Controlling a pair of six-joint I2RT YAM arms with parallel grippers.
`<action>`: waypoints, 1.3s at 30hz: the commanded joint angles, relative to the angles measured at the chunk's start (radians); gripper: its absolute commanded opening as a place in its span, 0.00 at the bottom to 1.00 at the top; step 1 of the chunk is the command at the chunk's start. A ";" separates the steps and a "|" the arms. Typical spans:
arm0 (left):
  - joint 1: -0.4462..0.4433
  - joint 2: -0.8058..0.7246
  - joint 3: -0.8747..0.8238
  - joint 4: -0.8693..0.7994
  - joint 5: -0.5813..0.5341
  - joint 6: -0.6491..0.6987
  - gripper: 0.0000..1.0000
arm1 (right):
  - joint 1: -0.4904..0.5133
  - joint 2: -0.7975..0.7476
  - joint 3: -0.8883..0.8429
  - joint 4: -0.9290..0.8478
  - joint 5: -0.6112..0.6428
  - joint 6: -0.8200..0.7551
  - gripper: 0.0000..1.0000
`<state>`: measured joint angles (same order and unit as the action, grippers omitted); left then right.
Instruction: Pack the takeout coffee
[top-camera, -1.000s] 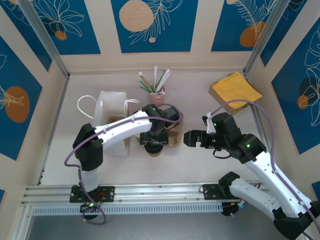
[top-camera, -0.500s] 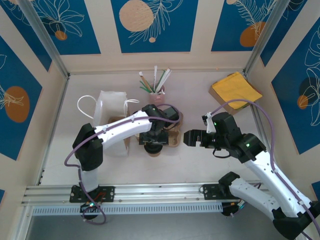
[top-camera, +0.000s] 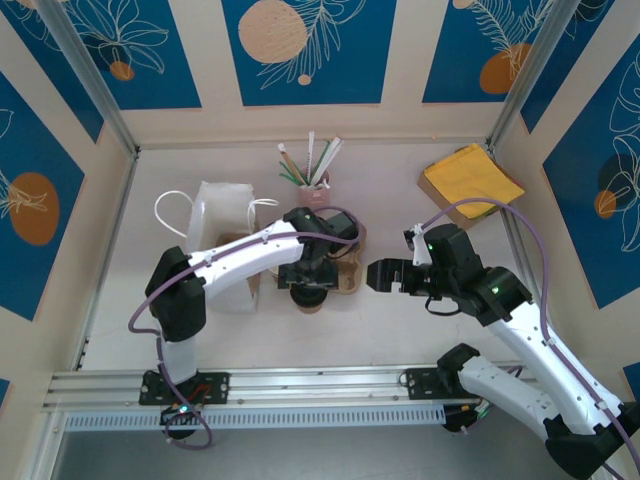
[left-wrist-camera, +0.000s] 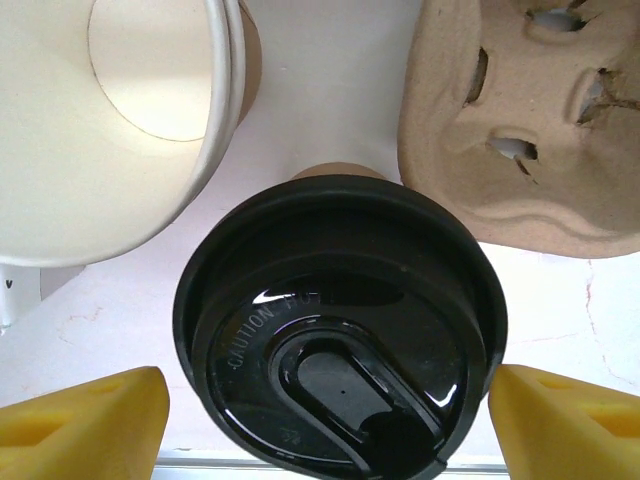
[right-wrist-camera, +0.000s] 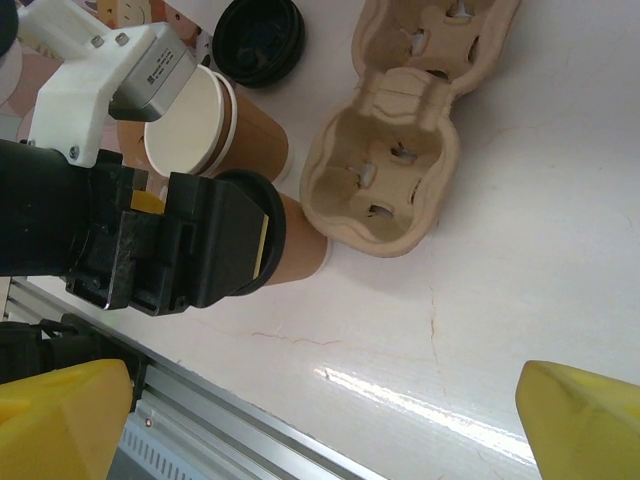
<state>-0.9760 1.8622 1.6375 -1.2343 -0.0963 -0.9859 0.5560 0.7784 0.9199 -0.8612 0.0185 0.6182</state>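
Grasp step: your left pincer (left-wrist-camera: 325, 405) stands open astride the takeout coffee (left-wrist-camera: 340, 330), upright on the tabletop (left-wrist-camera: 330, 100), not touching it. Close on it, then lift toward the pulp carrier (left-wrist-camera: 520, 130) just beyond; the right pincer (right-wrist-camera: 320, 410) hangs wide open, empty.

I get bright, even overhead light, a white glare streak on the table (right-wrist-camera: 400, 400), glints on the takeout coffee (left-wrist-camera: 340, 330), and blurred yellow fingertips (left-wrist-camera: 85, 425) at frame edges.
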 joint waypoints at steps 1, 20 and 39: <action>0.009 0.007 0.032 -0.030 0.021 0.012 0.83 | -0.004 0.005 -0.016 0.014 -0.023 -0.009 0.99; 0.027 -0.006 -0.053 0.033 0.064 0.007 0.81 | -0.005 0.016 -0.007 0.015 -0.024 -0.013 0.99; 0.033 0.006 -0.057 0.035 0.067 0.021 0.73 | -0.007 0.016 -0.013 0.018 -0.024 -0.009 0.99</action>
<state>-0.9565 1.8622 1.5902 -1.1889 -0.0475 -0.9829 0.5549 0.7914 0.9195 -0.8452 0.0181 0.6182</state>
